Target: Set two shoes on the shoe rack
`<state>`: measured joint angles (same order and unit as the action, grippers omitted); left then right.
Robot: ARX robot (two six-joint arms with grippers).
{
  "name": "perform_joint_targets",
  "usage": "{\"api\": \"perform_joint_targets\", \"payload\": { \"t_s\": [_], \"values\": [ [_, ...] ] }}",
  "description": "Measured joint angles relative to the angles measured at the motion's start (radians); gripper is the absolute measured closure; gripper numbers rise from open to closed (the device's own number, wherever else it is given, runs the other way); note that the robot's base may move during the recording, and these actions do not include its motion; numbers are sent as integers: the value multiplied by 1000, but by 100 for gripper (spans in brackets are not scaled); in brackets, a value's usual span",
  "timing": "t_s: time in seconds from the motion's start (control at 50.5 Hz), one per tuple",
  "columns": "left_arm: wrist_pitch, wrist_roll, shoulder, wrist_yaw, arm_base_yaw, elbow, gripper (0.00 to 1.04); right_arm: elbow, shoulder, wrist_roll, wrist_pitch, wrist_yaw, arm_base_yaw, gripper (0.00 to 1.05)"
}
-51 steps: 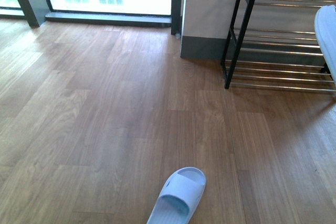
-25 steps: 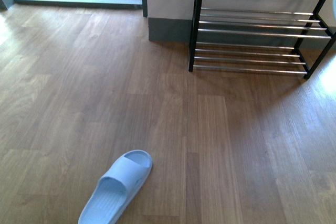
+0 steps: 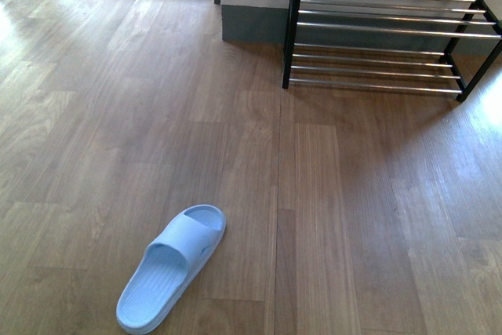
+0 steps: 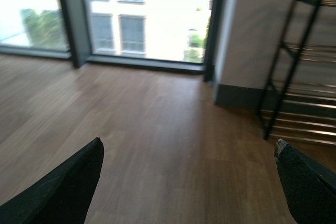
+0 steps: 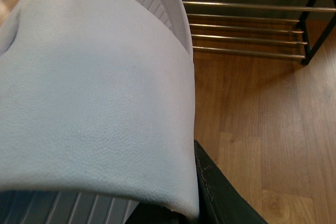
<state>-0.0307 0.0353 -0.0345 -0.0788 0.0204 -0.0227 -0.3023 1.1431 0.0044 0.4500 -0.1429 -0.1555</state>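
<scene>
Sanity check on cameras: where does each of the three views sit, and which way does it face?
Front: on the body between the arms, tilted down at the wood floor; floor slide near-left, shoe rack far-right; no arm shows.
Left wrist: on the left arm, facing across the floor to the window and the rack's arched end; left gripper open, empty.
Right wrist: on the right arm, mostly filled by the held slide, rack beyond; one black finger beneath.
Shared: all three see the rack.
</scene>
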Motion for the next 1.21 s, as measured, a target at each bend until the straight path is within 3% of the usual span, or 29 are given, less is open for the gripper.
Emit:
{"api": "perform_joint_targets", "payload": {
  "t_s": [0.04, 0.119, 0.218, 0.317, 0.495, 0.653, 0.871, 1.208],
  "values": [
    [-59, 71, -60, -134, 39, -26, 9, 0, 0, 0, 0, 0, 0, 103],
    [-26, 141, -209, -232, 24, -40, 9, 0, 0, 0, 0, 1, 0, 103],
    [105, 170, -410, -158, -38, -40, 9, 0, 0, 0, 0, 0, 0, 103],
    [416, 130, -803, -11, -82, -40, 9, 0, 0, 0, 0, 0, 0, 103],
    [814, 64, -1350, 83, -100, -92, 9, 0, 0, 0, 0, 0, 0, 103],
    [1012, 19, -1769, 144, -83, -194, 9, 0, 0, 0, 0, 0, 0, 103],
    [1018, -27, -2171, 239, -29, -351, 9, 0, 0, 0, 0, 0, 0, 103],
    [813, -128, -2534, 270, 6, -708, 9, 0, 0, 0, 0, 0, 0, 103]
  ]
}}
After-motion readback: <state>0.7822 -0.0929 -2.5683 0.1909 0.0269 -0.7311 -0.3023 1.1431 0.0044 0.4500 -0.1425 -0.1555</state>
